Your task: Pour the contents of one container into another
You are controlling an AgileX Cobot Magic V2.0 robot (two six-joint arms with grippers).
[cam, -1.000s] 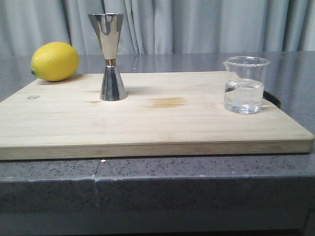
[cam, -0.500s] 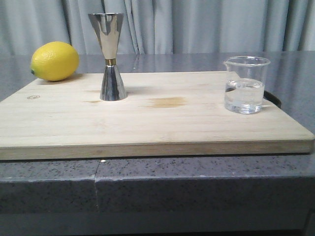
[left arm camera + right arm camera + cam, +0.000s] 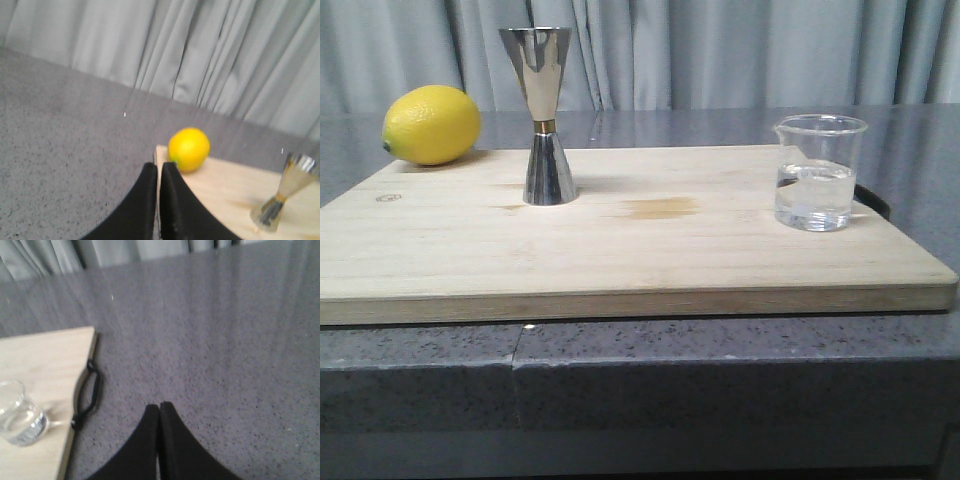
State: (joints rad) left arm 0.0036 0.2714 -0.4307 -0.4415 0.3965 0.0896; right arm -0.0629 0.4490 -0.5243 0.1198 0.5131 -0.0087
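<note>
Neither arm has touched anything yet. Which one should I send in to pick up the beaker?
Probably the right. The beaker stands near the cutting board's right edge, and the right gripper, shut and empty, has it in its wrist view. The left gripper faces the lemon and jigger.

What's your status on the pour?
Left gripper and right gripper shut, empty. Beaker untouched; jigger upright. Lemon off path.

Front camera sits low, close to the pale wooden cutting board [image 3: 620, 240], facing grey curtains [image 3: 720, 50]. Wrist cameras hang off either end — left shares the yellow lemon [image 3: 188, 149], right the clear glass beaker [image 3: 17, 414].
</note>
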